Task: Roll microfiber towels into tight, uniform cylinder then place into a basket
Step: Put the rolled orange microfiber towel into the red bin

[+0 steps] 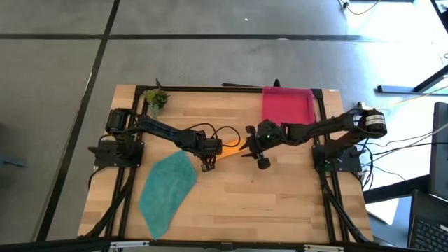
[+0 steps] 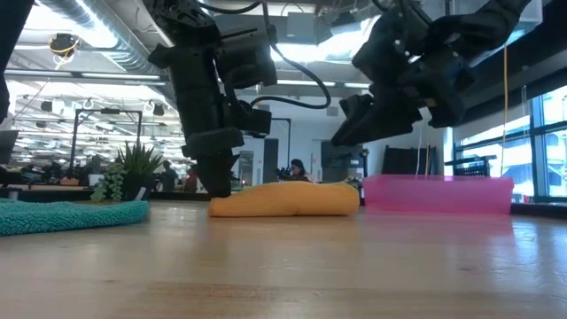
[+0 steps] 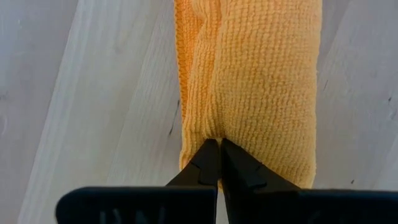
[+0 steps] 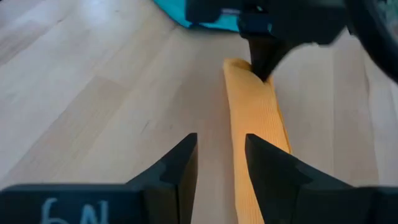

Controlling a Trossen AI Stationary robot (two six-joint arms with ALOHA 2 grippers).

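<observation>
The orange towel (image 2: 288,199) lies rolled into a short cylinder on the table's middle, running left to right. My left gripper (image 3: 219,152) stands shut on the roll's left end. My right gripper (image 4: 221,152) hangs open above the roll's right end (image 2: 345,197), clear of it, with part of the roll in view below, between its fingers. The teal towel (image 1: 168,189) lies spread flat on the table's near left. The pink basket (image 1: 287,105) stands at the far right. My left gripper presses its shut fingertips down on the top of the orange roll's left end (image 3: 205,134), at a seam between the rolled layers. The fingers come steeply from above. The roll lies full length on the table under them.
A small potted plant (image 1: 157,98) stands at the far left corner. Bare wood lies near the table's front and right (image 1: 280,203). In the low view, people show in the room beyond the table's far edge.
</observation>
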